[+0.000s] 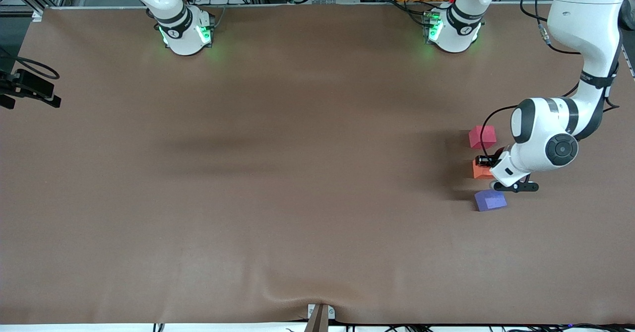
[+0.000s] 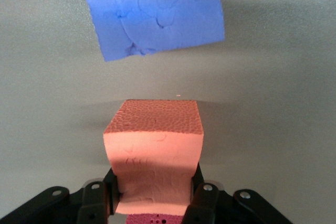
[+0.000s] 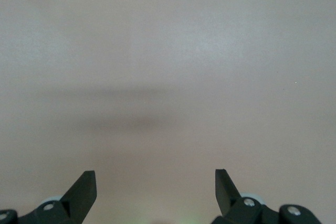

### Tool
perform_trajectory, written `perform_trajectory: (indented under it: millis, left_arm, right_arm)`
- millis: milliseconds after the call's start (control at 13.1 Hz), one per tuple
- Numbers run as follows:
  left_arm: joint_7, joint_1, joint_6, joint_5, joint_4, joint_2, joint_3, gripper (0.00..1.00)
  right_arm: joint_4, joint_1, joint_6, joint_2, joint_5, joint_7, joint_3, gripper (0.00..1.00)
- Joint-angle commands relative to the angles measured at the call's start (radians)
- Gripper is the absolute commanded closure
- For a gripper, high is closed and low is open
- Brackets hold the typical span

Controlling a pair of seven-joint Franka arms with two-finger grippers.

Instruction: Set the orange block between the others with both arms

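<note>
The orange block [image 1: 480, 170] [image 2: 153, 145] is pinched in my left gripper [image 1: 485, 165] [image 2: 153, 195], which is shut on its two sides, low at the table near the left arm's end. It lies between the others: the pinkish-red cube [image 1: 482, 136] is farther from the front camera and the purple-blue cube [image 1: 490, 200] [image 2: 157, 11] is nearer. A small gap separates the orange block from each. I cannot tell whether it rests on the cloth. My right gripper [image 3: 156, 182] hangs open over bare brown table, with nothing between its fingers; it is at the left edge of the front view.
The brown cloth table [image 1: 278, 173] stretches wide toward the right arm's end. My black right gripper [image 1: 30, 90] juts in at that end's edge. A small clamp [image 1: 320, 314] sits at the table edge nearest the front camera.
</note>
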Motion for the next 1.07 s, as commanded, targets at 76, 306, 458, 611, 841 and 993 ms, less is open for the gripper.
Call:
perform_trajectory:
  millis: [76, 306, 458, 611, 841, 993]
  left_arm:
    - [-0.011, 0.005, 0.016, 0.024, -0.004, 0.003, -0.007, 0.59]
    - [-0.011, -0.001, 0.016, 0.024, 0.006, 0.005, -0.007, 0.00]
    - [-0.011, 0.002, 0.013, 0.023, 0.015, 0.002, -0.007, 0.00]
    - [0.009, 0.012, 0.009, 0.024, 0.015, -0.019, -0.007, 0.00]
    - [0.011, 0.014, -0.020, 0.020, 0.032, -0.113, -0.009, 0.00]
    - [0.012, 0.016, -0.115, 0.011, 0.081, -0.180, -0.009, 0.00]
  right_arm:
    - [0.005, -0.006, 0.003, 0.003, 0.013, 0.015, 0.006, 0.00]
    - [0.005, -0.005, 0.003, 0.006, 0.013, 0.015, 0.006, 0.00]
    - [0.005, -0.005, 0.003, 0.008, 0.013, 0.014, 0.006, 0.00]
    - [0.005, -0.005, 0.003, 0.006, 0.013, 0.015, 0.006, 0.00]
    - [0.005, -0.005, 0.003, 0.008, 0.013, 0.015, 0.006, 0.00]
    - [0.005, -0.005, 0.003, 0.008, 0.013, 0.014, 0.006, 0.00]
